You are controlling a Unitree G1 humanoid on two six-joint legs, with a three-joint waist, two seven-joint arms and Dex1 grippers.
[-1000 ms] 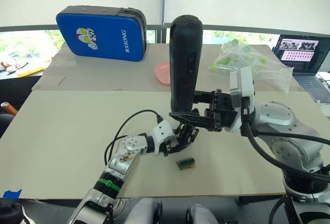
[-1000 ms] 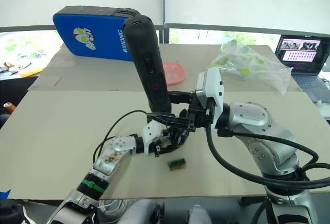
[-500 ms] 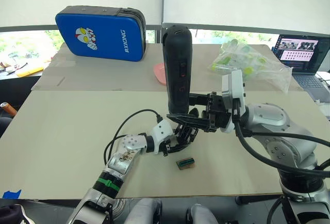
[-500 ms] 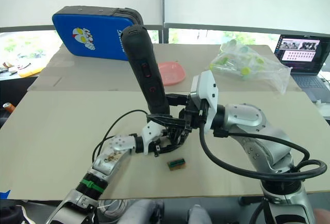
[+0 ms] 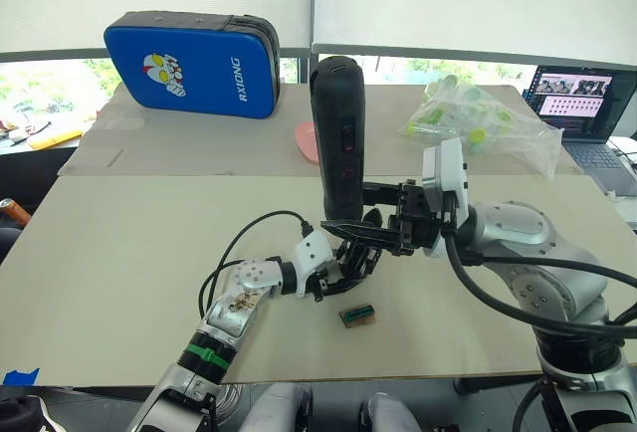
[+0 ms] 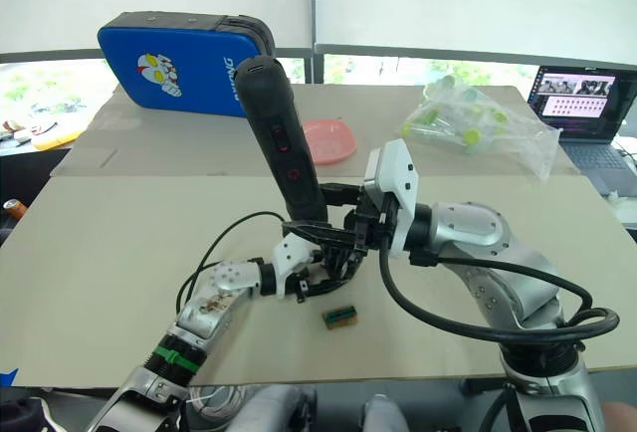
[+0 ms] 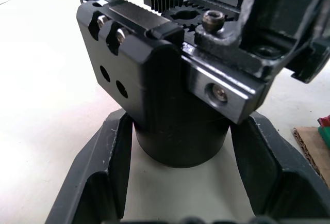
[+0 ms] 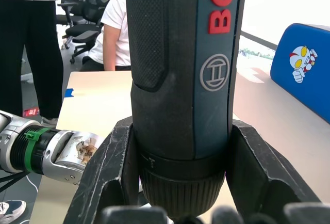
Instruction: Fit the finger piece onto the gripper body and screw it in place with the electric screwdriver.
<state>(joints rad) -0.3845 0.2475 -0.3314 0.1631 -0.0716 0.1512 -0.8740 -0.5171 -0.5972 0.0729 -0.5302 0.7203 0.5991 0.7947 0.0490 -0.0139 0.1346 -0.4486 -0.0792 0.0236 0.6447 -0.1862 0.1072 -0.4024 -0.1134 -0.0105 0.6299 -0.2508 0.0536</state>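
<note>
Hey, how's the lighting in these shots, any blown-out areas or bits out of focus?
Head views: windows behind the blue case are blown out to white, table evenly lit. Right wrist view: bright window behind the electric screwdriver, people in the background soft. Left wrist view: gripper body sharp, the near left gripper fingers slightly soft.

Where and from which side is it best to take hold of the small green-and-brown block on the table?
Probably from straight above, gripping the small green-and-brown block across its two long sides: it lies flat and free on the table, apart from the left end effector.
</note>
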